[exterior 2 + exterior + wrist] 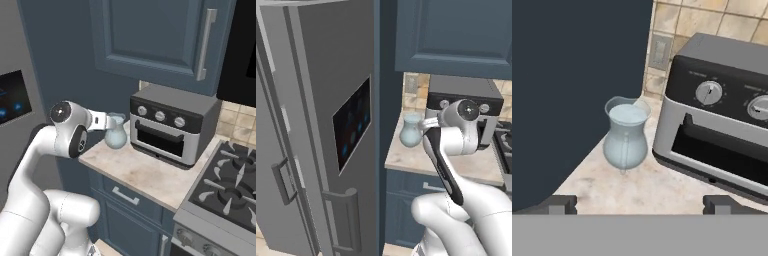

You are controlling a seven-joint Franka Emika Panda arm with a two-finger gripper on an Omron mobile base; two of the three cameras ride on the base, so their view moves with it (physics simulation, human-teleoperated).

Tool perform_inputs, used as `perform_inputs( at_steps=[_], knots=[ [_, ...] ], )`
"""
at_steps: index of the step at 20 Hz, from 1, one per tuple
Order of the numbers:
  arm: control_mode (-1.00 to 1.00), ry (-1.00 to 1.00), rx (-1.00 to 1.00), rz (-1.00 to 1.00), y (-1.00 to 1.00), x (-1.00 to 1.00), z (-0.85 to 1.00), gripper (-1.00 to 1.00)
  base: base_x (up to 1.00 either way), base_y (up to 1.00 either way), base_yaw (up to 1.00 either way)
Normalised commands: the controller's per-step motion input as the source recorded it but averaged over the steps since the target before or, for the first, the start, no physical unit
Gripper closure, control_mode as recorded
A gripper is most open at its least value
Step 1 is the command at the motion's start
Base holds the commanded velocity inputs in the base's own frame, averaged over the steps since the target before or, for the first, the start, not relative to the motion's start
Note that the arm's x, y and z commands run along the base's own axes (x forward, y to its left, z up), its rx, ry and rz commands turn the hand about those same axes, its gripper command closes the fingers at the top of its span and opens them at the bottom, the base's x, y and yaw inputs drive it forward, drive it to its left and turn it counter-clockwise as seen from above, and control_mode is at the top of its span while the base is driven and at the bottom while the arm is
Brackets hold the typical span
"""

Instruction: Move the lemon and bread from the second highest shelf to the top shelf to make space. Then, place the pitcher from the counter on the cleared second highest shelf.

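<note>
The pitcher [626, 135] is seen upright on the worktop [647, 190], beside the toaster oven [722, 115]. The end effector [639, 204] is released; the neck should be straddled squarely before closing.

The pitcher [625, 135] stands upright on the counter [652, 190], left of centre in the hand view. It is pale blue-grey and translucent, with a bulbous body, a narrower neck and a flared rim. In the left base view the pitcher [410, 131] sits right of centre, at the counter's [416, 160] back left corner. In the right base view the pitcher [116, 132] is left of centre on the beige speckled counter [150, 177].
</note>
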Motion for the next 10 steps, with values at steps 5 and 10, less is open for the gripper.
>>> perform_inputs(
  at_steps=[5,10],
  knots=[
    [-1.00,0.03,0.00,0.01,0.00,0.26,-0.47,-1.00,0.00,0.00,0.00],
    [-1.00,0.05,0.06,0.00,0.00,0.34,-0.44,-1.00,0.00,0.00,0.00]
  ],
)
